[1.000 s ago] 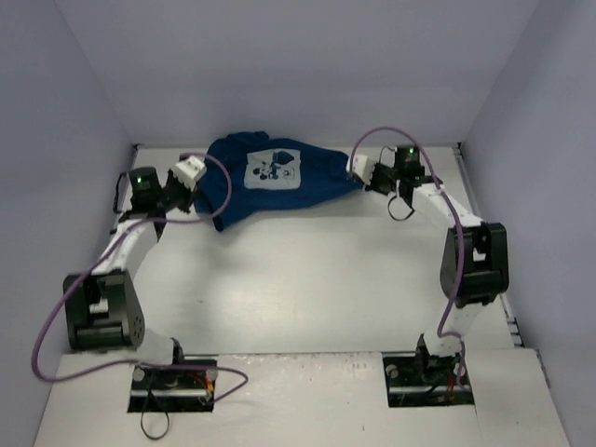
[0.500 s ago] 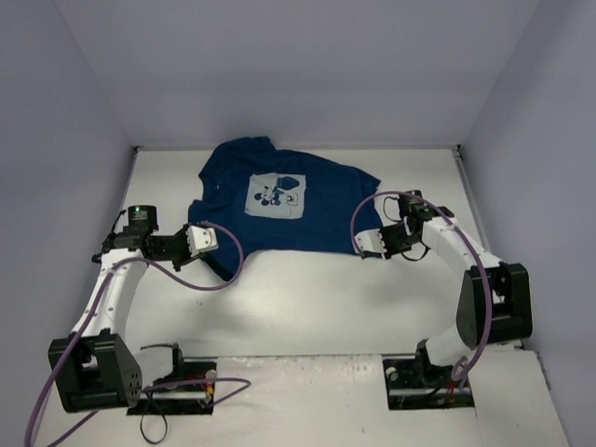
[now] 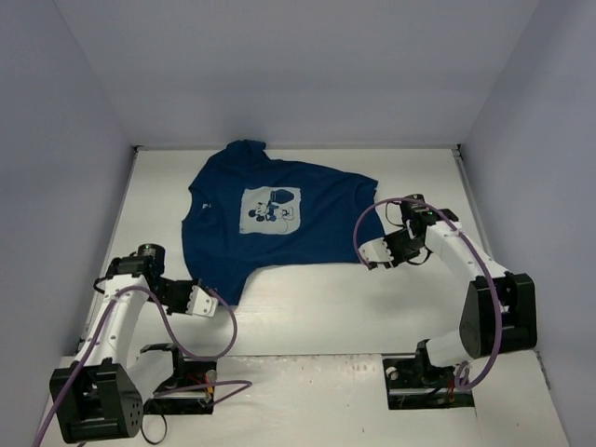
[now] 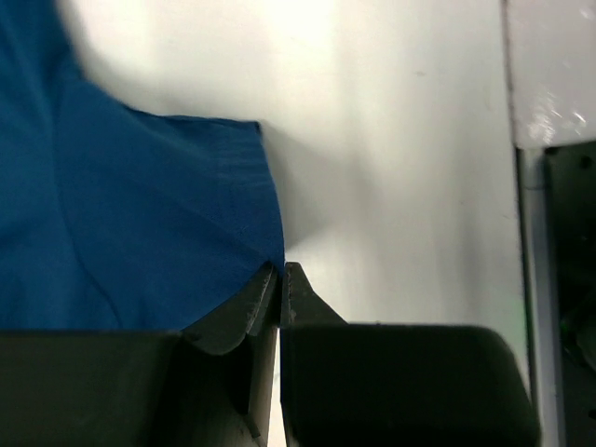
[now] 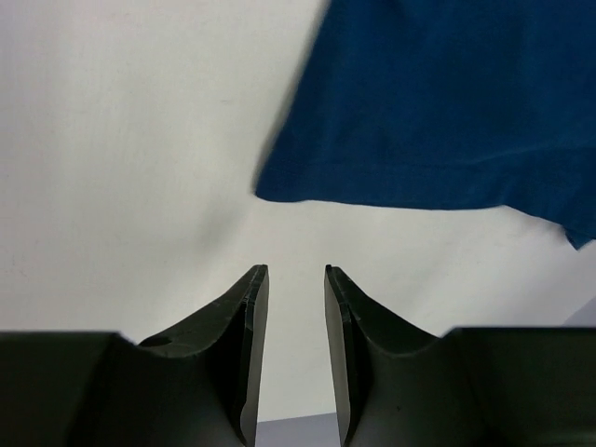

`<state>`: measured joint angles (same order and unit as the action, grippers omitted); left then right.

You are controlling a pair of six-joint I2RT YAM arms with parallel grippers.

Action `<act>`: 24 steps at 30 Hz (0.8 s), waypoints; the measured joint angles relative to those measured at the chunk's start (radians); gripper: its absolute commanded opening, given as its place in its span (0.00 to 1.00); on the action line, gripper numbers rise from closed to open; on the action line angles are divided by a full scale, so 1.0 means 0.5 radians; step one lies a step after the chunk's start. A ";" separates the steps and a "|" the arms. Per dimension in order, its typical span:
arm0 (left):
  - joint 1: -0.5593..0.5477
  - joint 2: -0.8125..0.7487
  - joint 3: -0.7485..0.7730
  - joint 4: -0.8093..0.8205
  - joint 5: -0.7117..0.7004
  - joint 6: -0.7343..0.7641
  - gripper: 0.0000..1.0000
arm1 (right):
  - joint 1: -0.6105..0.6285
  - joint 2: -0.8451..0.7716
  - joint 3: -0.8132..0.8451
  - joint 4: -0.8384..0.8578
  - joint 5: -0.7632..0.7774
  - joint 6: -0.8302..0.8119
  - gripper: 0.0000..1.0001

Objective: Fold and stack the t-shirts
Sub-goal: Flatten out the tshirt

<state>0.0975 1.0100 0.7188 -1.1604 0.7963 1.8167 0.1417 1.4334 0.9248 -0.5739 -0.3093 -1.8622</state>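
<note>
The navy blue t-shirt (image 3: 279,219) lies spread on the white table, its pale cartoon-mouse print (image 3: 271,208) facing up. My left gripper (image 3: 220,303) is shut on the shirt's near-left sleeve end. In the left wrist view the jaws (image 4: 280,270) pinch the blue cloth's edge (image 4: 140,214). My right gripper (image 3: 364,262) is open and empty, just off the shirt's near-right hem corner. In the right wrist view its fingers (image 5: 296,272) stand apart over bare table, a short gap from the hem (image 5: 447,121).
Grey walls close the table on the left, back and right. The table's near edge and the arm-base mounting plate (image 3: 298,372) lie close behind the left gripper. A dark slot beside a metal strip (image 4: 559,279) shows at the right of the left wrist view.
The shirt has gone from bunched at the back to spread flat, dragged nearer and leftward. My left gripper moved toward the near edge holding its sleeve. My right gripper now stands clear of the hem.
</note>
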 measured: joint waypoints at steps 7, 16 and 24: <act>0.000 -0.027 -0.165 -0.020 -0.167 0.215 0.11 | 0.092 -0.029 0.198 -0.027 -0.094 0.227 0.35; 0.025 0.192 0.123 -0.060 -0.117 0.154 0.75 | 0.145 -0.080 0.265 -0.084 -0.205 0.521 0.19; 0.001 0.262 0.738 0.048 0.262 -0.449 0.64 | 0.133 0.317 0.614 -0.061 -0.271 0.968 0.00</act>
<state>0.0981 1.1411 1.0878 -1.1366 0.9273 1.5921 0.2081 1.5921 1.2316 -0.6044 -0.4446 -1.3783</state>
